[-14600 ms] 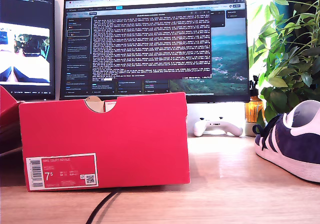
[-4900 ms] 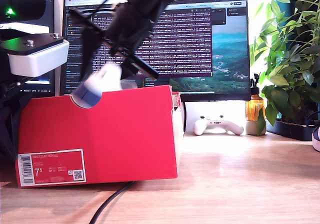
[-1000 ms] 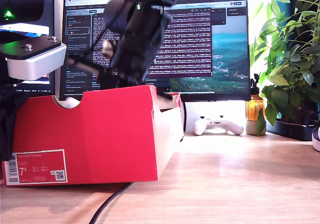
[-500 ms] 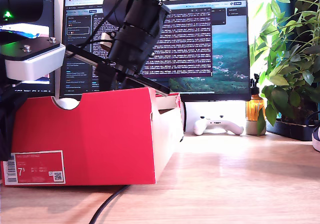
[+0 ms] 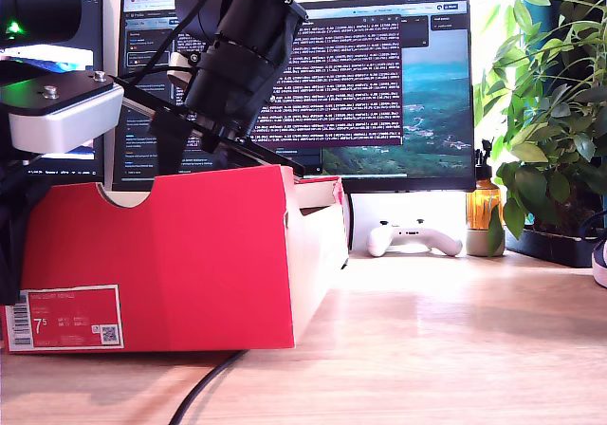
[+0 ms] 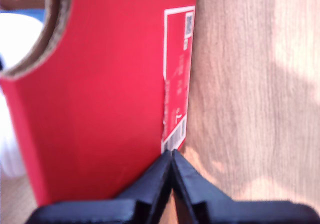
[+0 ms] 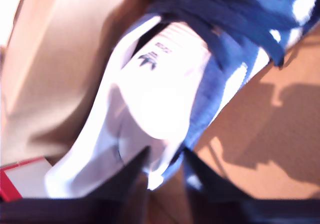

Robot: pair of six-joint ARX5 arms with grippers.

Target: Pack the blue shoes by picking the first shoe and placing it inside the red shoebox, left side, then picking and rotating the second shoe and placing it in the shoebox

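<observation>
Lowering a blue shoe [image 7: 165, 84] into the red shoebox [image 5: 180, 254], exterior view's left.
My second gripper [image 7: 165, 166] straddles its tongue, jaws apart; next, withdraw upward. My first gripper [image 6: 171, 159], jaws together, idles.

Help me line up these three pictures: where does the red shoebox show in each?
Exterior view: red shoebox fills the exterior view's lower left, an arm above it.
First wrist view: its red wall beyond my first gripper.
Second wrist view: only a red corner.
Shared landmark: white barcode label.

arm [image 5: 237, 55] over red shoebox [image 5: 190, 254] — shoe [image 7: 165, 99] inside
</observation>
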